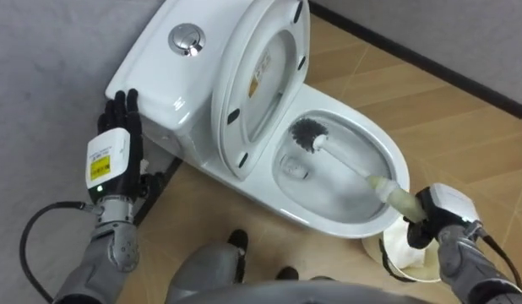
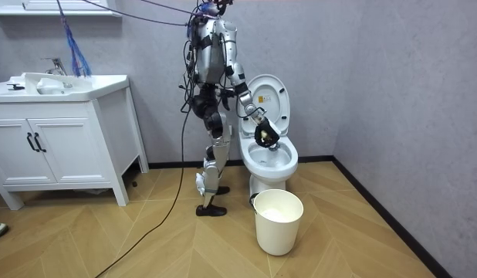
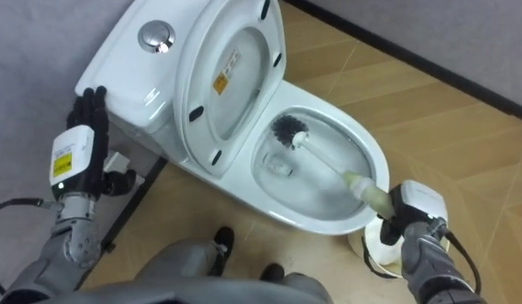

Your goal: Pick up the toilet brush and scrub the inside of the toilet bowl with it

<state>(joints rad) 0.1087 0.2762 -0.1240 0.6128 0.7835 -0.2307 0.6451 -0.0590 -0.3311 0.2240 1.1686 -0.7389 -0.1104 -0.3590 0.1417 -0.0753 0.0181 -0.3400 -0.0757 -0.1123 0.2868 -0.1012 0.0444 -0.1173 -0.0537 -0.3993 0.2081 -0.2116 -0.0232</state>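
There's a yellow sticker (image 1: 263, 73) inside the raised lid (image 1: 282, 46), print too small to read. The right hand (image 1: 427, 221) is wrapped round the brush (image 1: 345, 162) handle, bristles down in the bowl (image 1: 394, 156) at its 10 o'clock. The left hand (image 1: 117, 139) is straight-fingered beside the tank (image 1: 164, 72).

Brush (image 1: 350, 165) in toilet bowl (image 1: 397, 157) — bucket (image 2: 279, 224) beside

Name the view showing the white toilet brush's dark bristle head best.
Left eye view: the toilet brush's bristle head sits unobstructed in the white bowl. Right eye view shows it similarly; room view, too distant.
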